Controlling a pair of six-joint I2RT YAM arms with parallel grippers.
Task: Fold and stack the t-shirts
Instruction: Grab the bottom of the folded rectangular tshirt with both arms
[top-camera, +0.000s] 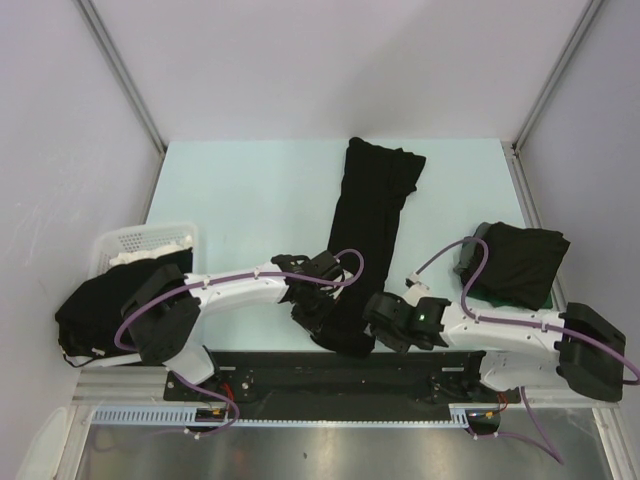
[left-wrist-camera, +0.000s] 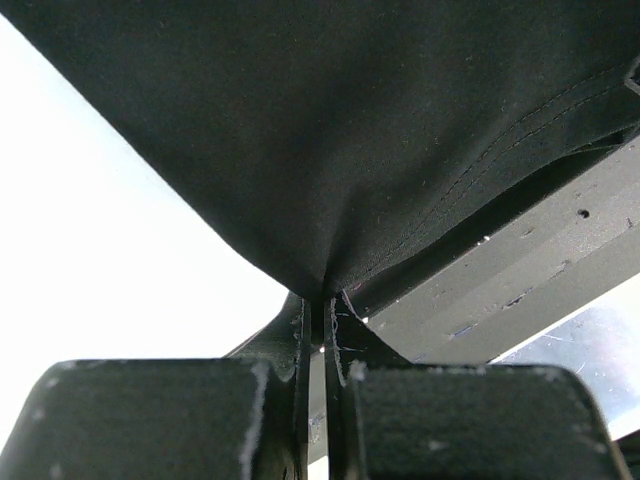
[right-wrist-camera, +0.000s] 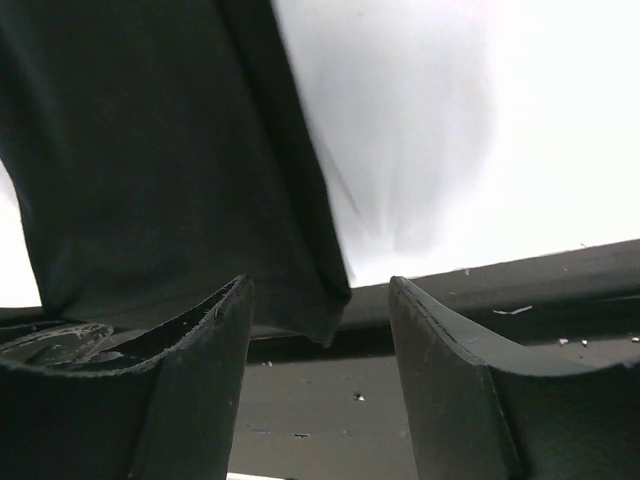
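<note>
A black t-shirt (top-camera: 368, 230) lies folded into a long strip down the middle of the table, its near end hanging over the front edge. My left gripper (top-camera: 310, 312) is shut on that near end; in the left wrist view the cloth (left-wrist-camera: 330, 150) is pinched between the closed jaws of the left gripper (left-wrist-camera: 322, 305). My right gripper (top-camera: 378, 318) is open just right of the strip's near corner; in the right wrist view the corner (right-wrist-camera: 300, 300) hangs between the fingers of the open right gripper (right-wrist-camera: 320, 300), untouched. A folded black shirt (top-camera: 515, 262) lies at the right. More black shirts (top-camera: 95, 305) spill from the basket.
A white slotted basket (top-camera: 145, 240) stands at the left edge of the table. The black rail (top-camera: 330, 375) runs along the front edge under the arms. Walls close in on the left, back and right.
</note>
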